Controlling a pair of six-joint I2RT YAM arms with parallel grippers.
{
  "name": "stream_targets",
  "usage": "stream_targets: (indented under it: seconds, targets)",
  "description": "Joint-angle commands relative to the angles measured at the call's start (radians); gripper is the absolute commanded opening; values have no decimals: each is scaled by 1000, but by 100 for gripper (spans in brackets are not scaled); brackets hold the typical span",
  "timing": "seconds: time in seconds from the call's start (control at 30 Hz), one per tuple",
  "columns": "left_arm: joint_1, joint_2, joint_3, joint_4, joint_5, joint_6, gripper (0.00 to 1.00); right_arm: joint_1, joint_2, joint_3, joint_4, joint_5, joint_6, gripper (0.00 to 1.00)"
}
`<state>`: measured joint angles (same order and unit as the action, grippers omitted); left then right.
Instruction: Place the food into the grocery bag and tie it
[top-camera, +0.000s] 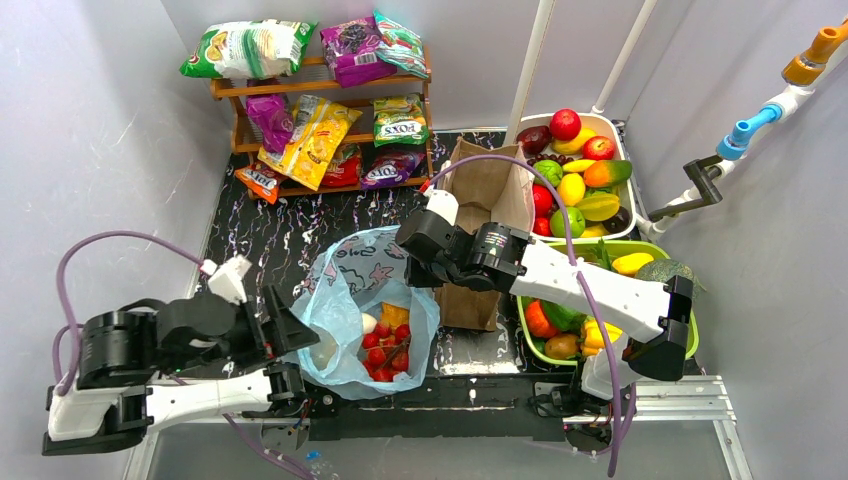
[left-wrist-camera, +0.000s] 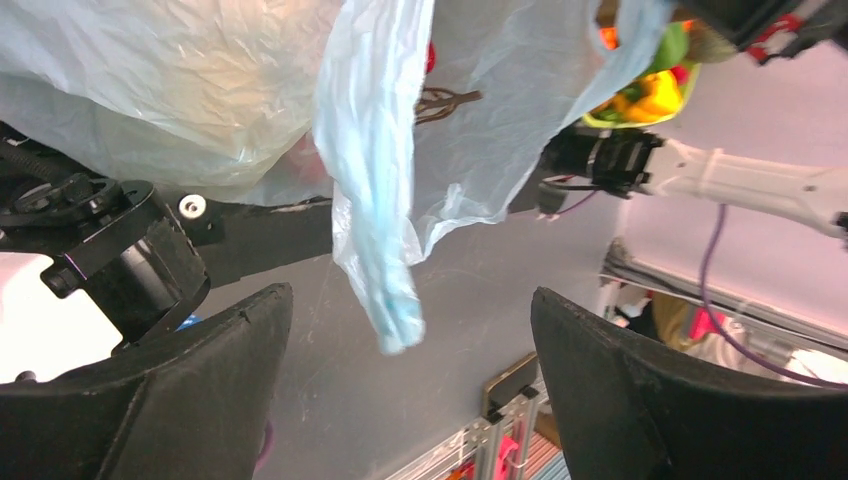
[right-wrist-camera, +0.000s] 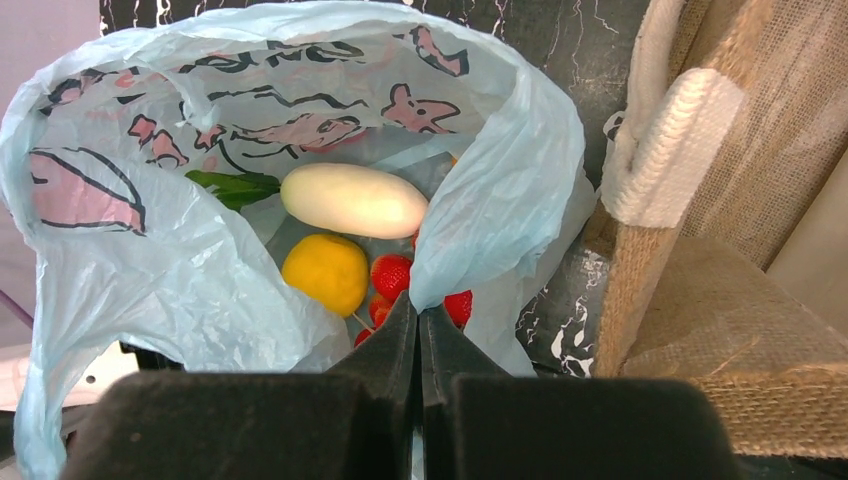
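The left jaws are spread wide at the near edge, a twisted strip of bag plastic (left-wrist-camera: 380, 220) hanging loose between them. The light-blue grocery bag (top-camera: 345, 285) is stood open on the surface (top-camera: 300, 235), with strawberries (top-camera: 385, 350), a yellow fruit (right-wrist-camera: 325, 272) and a pale oval vegetable (right-wrist-camera: 352, 200) inside. Its far right rim is pinched between the right jaws

The grocery bag (top-camera: 345, 300) stands with its mouth open upward, so the way down to the food (top-camera: 385, 345) inside is free from above. On its far right rim the right pincer (right-wrist-camera: 418, 318) is clamped tight. That arm crosses the brown bag (top-camera: 490, 185) standing just beside the grocery bag and closes off that side. On its left the left pincer (left-wrist-camera: 412, 345) gapes wide, with a hanging fold of the bag between its fingers, untouched. Beyond the grocery bag, bare table (top-camera: 300, 225) runs to the snack shelf (top-camera: 238, 130).
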<state>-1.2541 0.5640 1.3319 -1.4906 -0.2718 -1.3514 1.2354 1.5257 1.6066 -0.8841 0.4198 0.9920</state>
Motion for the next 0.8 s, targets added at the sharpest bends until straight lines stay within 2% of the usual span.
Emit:
stream_targets:
  seconds: [0.0, 0.1, 0.23, 0.33, 0.47, 0.6, 0.7, 0.73, 0.77]
  targets:
    - [-3, -78, 38, -194, -77, -10, 86, -7, -35, -2, 33, 9, 7, 1]
    - [-3, -99, -10, -155, -50, -14, 85, -8, -34, 1, 41, 6, 5, 1]
    - [-3, -91, -123, 20, 58, 44, 85, -8, -22, 2, 42, -2, 4, 1]
    - [-3, -57, -157, 24, 69, 44, 83, -8, -16, 6, 39, -9, 5, 1]
    - [-3, -17, -162, -3, 60, 35, 71, -8, -20, 1, 40, -7, 5, 1]
    - [-4, -28, -203, 85, 68, 36, 45, -8, -23, -4, 42, -9, 4, 1]
    - [-3, -29, -223, 147, 63, 37, 18, -8, -30, -5, 54, -27, -27, 1]
    - [-4, -27, -220, 161, 57, 38, 5, -8, -32, -6, 75, -54, -67, 1]
    - [-3, -23, -213, 172, 47, 40, 0, -7, -39, -3, 91, -79, -102, 1]
